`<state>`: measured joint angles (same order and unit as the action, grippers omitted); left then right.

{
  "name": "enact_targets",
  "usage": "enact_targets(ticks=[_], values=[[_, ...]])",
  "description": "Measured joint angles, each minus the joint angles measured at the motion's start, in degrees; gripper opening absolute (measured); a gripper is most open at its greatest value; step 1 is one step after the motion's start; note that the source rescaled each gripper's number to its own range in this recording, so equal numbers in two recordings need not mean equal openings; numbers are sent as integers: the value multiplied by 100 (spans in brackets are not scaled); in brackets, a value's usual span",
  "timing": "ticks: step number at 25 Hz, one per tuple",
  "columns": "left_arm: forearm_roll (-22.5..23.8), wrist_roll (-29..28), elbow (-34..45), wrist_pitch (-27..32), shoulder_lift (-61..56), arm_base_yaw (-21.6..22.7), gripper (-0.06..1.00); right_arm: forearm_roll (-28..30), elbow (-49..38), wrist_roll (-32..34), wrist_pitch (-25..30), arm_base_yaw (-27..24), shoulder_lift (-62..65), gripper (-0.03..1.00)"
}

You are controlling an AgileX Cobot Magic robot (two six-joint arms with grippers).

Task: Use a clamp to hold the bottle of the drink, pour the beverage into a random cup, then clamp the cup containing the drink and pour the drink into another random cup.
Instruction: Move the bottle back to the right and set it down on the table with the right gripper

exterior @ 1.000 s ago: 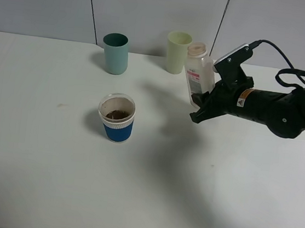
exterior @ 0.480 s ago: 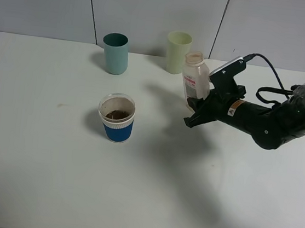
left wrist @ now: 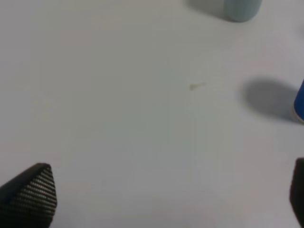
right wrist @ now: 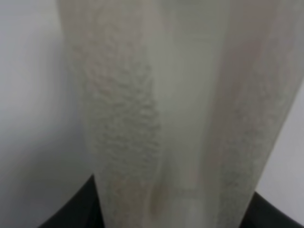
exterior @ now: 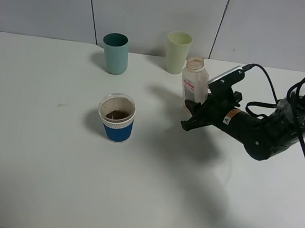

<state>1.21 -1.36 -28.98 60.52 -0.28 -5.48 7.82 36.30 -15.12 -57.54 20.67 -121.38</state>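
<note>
A clear plastic bottle [exterior: 194, 80] with a red-and-white label stands upright at the back right, and it fills the right wrist view [right wrist: 156, 114]. My right gripper [exterior: 191, 111] is shut on the bottle's lower part, at or just above the table. A blue-and-white paper cup [exterior: 116, 117] with brown drink inside stands left of the bottle, apart from it. Its blue edge shows in the left wrist view [left wrist: 299, 99]. My left gripper [left wrist: 164, 194] is open and empty over bare table. It is out of sight in the exterior view.
A teal cup [exterior: 115, 53] stands at the back, and its base shows in the left wrist view [left wrist: 241, 7]. A pale green cup [exterior: 178, 52] stands at the back, just behind the bottle. A cable [exterior: 266, 83] loops over my right arm.
My right gripper has come down and slightly left with the bottle. The bottle has gone from tilted to upright, near the table surface. The cups have not moved.
</note>
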Motion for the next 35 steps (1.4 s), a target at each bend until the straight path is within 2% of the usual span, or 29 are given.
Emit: enact_targets(ticks=[5, 12, 17, 23, 30, 35], values=[[0, 0, 0, 0, 0, 0, 100, -203, -4, 0, -698, 0, -299, 1], [0, 0, 0, 0, 0, 0, 100, -693, -11, 0, -1201, 0, -577, 1], [0, 0, 0, 0, 0, 0, 100, -749, -11, 30, -1486, 0, -745, 0], [0, 0, 0, 0, 0, 0, 100, -817, -4, 225, -1564, 0, -797, 0], [0, 0, 0, 0, 0, 0, 100, -1090, -4, 1301, -1552, 0, -804, 0], [0, 0, 0, 0, 0, 0, 100, -1180, -4, 1412, -1563, 0, -804, 0]])
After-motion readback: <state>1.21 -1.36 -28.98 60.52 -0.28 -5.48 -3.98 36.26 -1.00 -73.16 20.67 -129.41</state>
